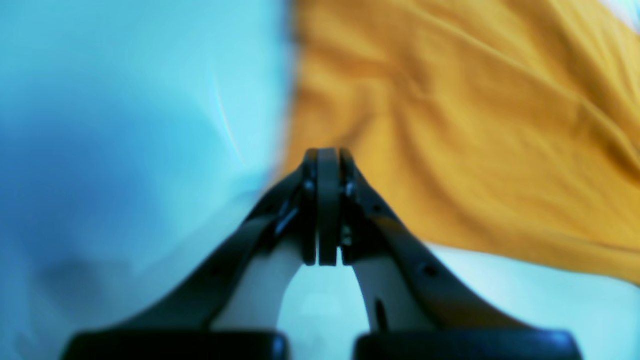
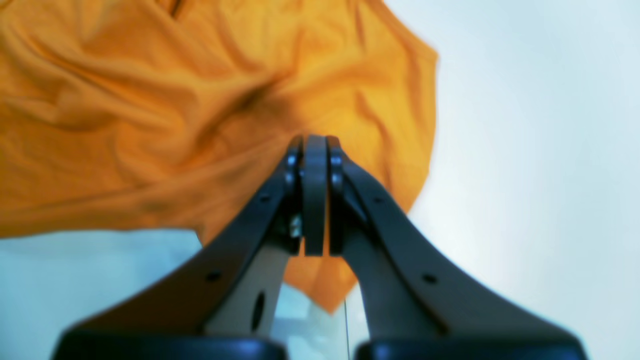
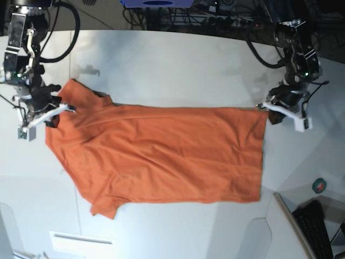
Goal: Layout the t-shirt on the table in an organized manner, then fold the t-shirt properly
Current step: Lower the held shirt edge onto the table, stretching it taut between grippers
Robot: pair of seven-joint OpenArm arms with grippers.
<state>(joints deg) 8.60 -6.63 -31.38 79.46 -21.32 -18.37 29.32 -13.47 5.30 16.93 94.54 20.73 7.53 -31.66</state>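
While the orange t-shirt [image 3: 161, 154] lies spread sideways across the white worktop [image 3: 172, 65], each arm has a hand at one of its far corners. From the base view the shirt's body runs across the middle of the worktop, with the sleeves and neck end toward that view's left and the straight hem toward its right. One short sleeve [image 3: 102, 205] juts out near the lower left, and the other points up by the right hand [image 3: 63, 108]. Long shallow creases run along the cloth, yet it is mostly flat.

The right hand sits at the upper sleeve end. Through its wrist camera its two dark fingers [image 2: 292, 165] are pressed together with nothing between them, above the t-shirt [image 2: 150, 115], which lies flat beneath them. A flap of orange cloth lies below the fingers, on the pale worktop [image 2: 525, 150].

The left hand [image 3: 265, 106] is at the upper hem corner. Its wrist camera shows its fingers [image 1: 350, 172] closed against each other above the edge of the t-shirt [image 1: 475, 125], with folds leading toward them; the view is blurred, but the fingers seem empty. Bare worktop [image 1: 125, 125] fills the rest of that view.

A dark keyboard [image 3: 318, 229] lies on a grey side surface [image 3: 285, 237] at the lower right.
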